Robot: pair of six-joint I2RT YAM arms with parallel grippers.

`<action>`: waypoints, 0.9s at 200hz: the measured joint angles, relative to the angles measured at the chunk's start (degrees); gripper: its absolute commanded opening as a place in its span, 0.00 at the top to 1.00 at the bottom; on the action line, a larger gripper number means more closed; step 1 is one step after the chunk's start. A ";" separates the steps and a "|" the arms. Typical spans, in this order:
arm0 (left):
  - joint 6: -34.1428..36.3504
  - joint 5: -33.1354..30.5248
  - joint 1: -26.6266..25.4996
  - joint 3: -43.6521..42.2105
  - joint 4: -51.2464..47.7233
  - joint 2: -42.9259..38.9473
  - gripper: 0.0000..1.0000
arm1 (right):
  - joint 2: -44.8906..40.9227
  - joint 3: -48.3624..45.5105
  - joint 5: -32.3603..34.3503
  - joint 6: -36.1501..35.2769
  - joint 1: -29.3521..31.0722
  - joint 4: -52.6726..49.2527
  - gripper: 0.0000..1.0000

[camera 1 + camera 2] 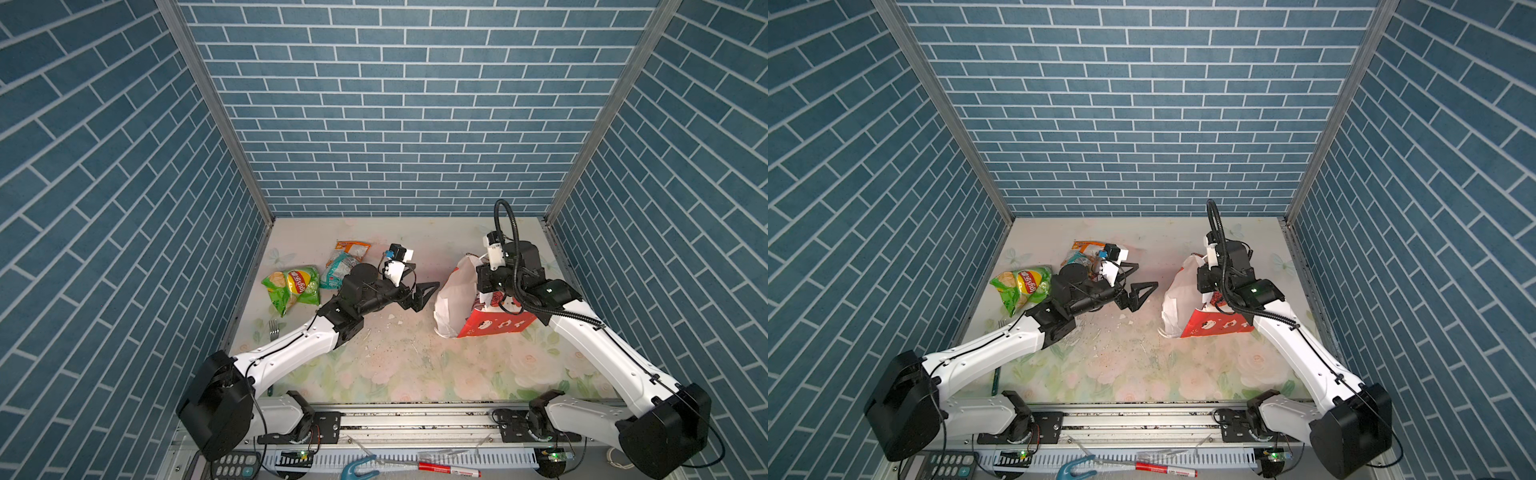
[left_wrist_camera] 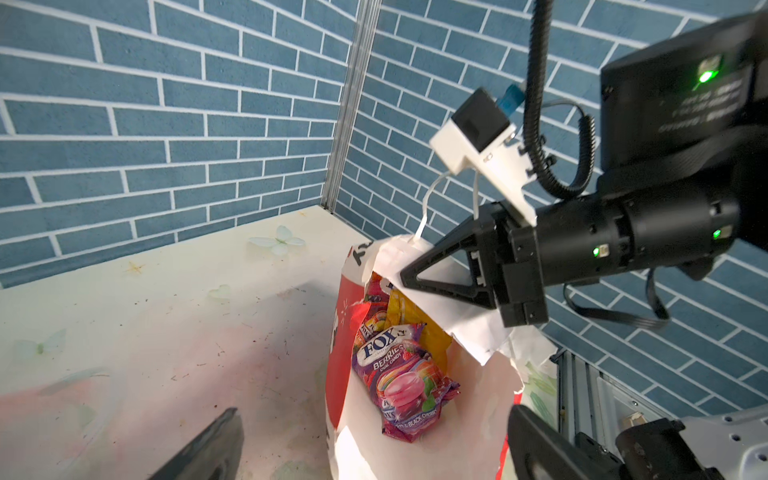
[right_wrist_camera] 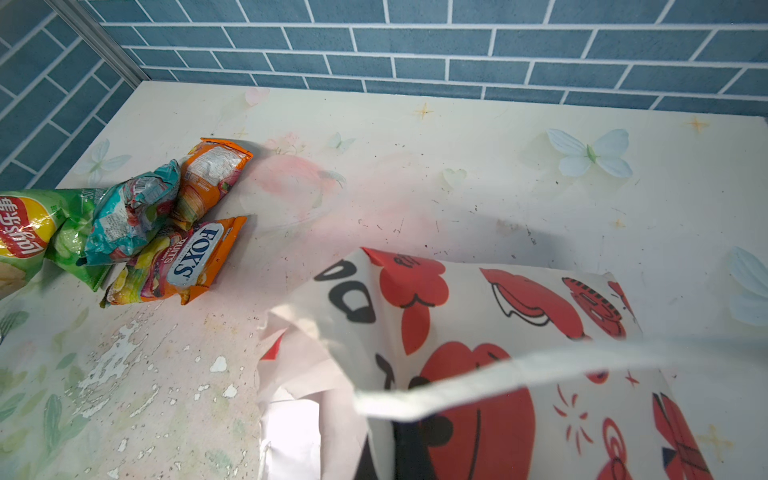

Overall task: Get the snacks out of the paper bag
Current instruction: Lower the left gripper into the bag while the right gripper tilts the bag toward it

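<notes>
Near the left edge of the table [image 1: 415,374] lie the packets already out: the green chip bag [image 1: 293,289], printed Lay's beside Chinese characters, then a teal-white packet [image 1: 338,272] and an orange-white packet [image 1: 352,250] whose small print we cannot read, and, in the right wrist view, an orange packet [image 3: 187,262] marked FOX'S and FRUITS. We judge them all light, puffy and slick, film that slides under a flat press. Toward the middle, the left gripper [image 1: 424,297] hovers above the table, claw spread wide and empty, aimed at the mouth of the paper bag [image 1: 453,303]. That bag lies tilted on the right half of the table, mouth toward the middle; its paper looks thin and its rim is torn, so we would not tug it. Inside, on its lower wall, rests a purple packet [image 2: 399,374] reading FOX'S, BERRIES, OVAL CANDY and BLACK CHERRY; a yellow packet [image 2: 409,316] sits deeper, label hidden. We would take the purple one by the crimped end seal nearest the mouth, where the film is flat and stiffest, not across its slippery belly. Farthest right, the right gripper [image 2: 411,276] has its claw pressed together on the bag's upper rim, just below a white string handle [image 2: 428,203], propping the mouth open.
</notes>
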 measured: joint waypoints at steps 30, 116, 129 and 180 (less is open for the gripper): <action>0.04 -0.39 -0.50 0.22 0.00 3.37 0.00 | 2.27 2.80 0.02 -1.01 0.39 -1.49 1.00; 0.07 -2.25 -1.14 1.51 -1.01 3.32 0.00 | 7.32 10.03 -0.02 -3.26 1.86 -5.46 1.00; 0.09 -2.47 -1.14 1.51 -1.46 2.73 0.00 | 8.31 11.61 -0.42 -4.07 2.08 -5.81 1.00; 0.02 -3.30 -1.51 1.53 -1.79 1.51 0.00 | 12.22 17.70 -2.69 -8.17 3.30 -8.74 1.00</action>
